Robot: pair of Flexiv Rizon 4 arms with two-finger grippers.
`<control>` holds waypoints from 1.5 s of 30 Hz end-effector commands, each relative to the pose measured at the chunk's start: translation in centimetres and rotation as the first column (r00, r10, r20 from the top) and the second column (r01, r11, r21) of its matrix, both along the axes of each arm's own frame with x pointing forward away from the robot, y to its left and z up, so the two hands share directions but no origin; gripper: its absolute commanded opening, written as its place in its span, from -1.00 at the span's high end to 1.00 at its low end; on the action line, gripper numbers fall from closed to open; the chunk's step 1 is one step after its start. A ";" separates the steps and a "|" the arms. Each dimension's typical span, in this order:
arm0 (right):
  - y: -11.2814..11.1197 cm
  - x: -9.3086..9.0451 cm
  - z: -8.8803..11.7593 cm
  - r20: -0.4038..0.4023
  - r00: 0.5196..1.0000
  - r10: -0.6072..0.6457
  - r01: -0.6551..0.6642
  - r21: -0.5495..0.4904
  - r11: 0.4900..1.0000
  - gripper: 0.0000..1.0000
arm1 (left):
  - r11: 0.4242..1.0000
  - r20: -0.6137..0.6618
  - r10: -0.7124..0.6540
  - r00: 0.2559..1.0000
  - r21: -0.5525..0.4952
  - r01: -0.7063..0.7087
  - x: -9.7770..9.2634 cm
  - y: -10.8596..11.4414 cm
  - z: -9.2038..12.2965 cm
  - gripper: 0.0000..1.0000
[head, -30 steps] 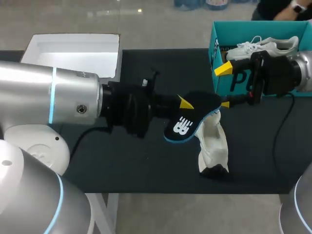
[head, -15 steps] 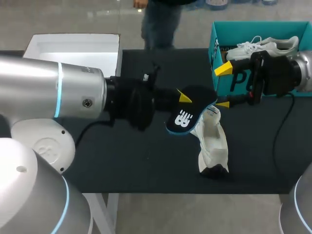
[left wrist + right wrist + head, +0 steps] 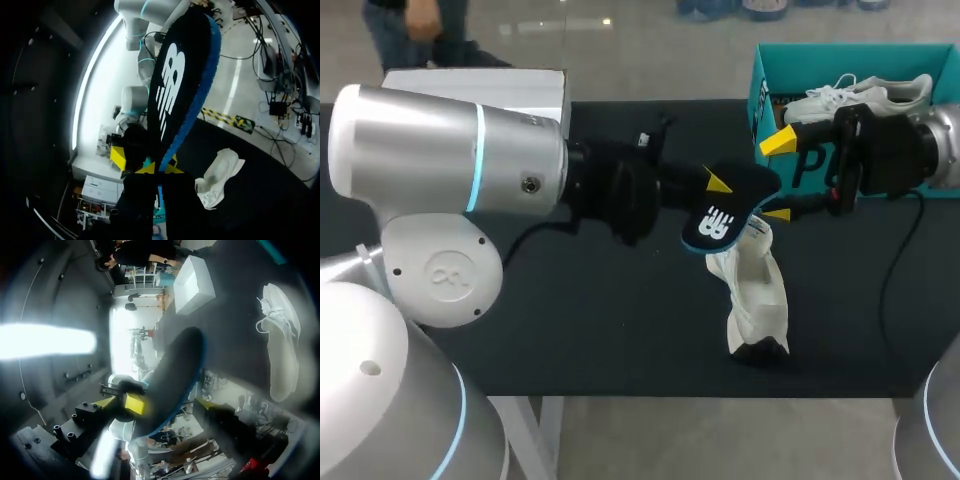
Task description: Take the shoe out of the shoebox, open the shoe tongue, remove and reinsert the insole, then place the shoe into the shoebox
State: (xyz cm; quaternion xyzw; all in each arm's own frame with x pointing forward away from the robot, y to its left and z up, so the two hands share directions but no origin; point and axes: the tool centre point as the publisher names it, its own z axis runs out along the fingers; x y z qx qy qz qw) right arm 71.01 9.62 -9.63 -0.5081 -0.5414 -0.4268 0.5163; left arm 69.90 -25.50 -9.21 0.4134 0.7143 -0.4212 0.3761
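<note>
Head view: a white shoe (image 3: 755,295) lies on the black table (image 3: 570,330). Higher up, a black insole (image 3: 725,205) with a blue edge hangs in the air. The left jaws grip it tightly, reaching in on the silver left arm (image 3: 450,150). The right jaws are spread wide around the insole's far end, one yellow tip near the shoe and the other well clear of it. Behind the shoe, a teal shoebox (image 3: 775,150) holds a second shoe (image 3: 860,95).

Left wrist view: the left jaws are pinched narrow on the insole's (image 3: 175,85) thin edge, and the insole runs straight out ahead of them. The shoe (image 3: 217,177) lies on the table just beside them.

Right wrist view: the insole (image 3: 175,375) lies between the wide right jaws, close to one yellow-tipped finger (image 3: 134,404). I cannot tell whether they touch. The shoe (image 3: 282,350) lies well apart from the insole, and a white box (image 3: 195,282) sits beyond the shoe.
</note>
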 end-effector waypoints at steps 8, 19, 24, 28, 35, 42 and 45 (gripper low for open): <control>0.1 0.1 -0.1 0.000 1.000 0.000 0.000 0.000 1.000 -1.00 | 0.998 0.002 0.044 0.999 0.042 -0.044 1.7 -4.4 -1.2 1.00; 0.1 0.1 -0.1 0.000 1.000 0.000 0.000 0.000 1.000 1.00 | 0.996 0.006 0.070 0.998 0.053 -0.071 1.0 -3.4 -1.4 1.00; 0.1 0.1 -0.1 0.000 1.000 0.000 0.000 0.000 1.000 1.00 | 0.994 0.004 0.086 0.996 0.060 -0.086 0.7 -2.4 -1.5 1.00; 0.1 0.1 -0.1 0.000 1.000 0.000 0.000 0.000 1.000 1.00 | 0.994 0.004 0.091 0.996 0.065 -0.091 0.6 -2.1 -1.4 1.00; 0.1 0.1 -0.1 0.000 1.000 0.000 0.000 0.000 1.000 1.00 | 0.994 0.009 0.093 0.996 0.062 -0.093 0.7 -1.9 -1.2 1.00; 0.1 0.1 -0.1 0.000 1.000 0.000 0.000 0.000 1.000 1.00 | 0.994 0.004 0.090 0.996 0.058 -0.090 0.5 -2.1 -1.4 1.00; 0.1 0.1 -0.1 0.000 1.000 0.000 0.000 0.000 1.000 1.00 | 0.994 -0.005 0.089 0.996 0.057 -0.089 0.4 -2.1 -1.5 1.00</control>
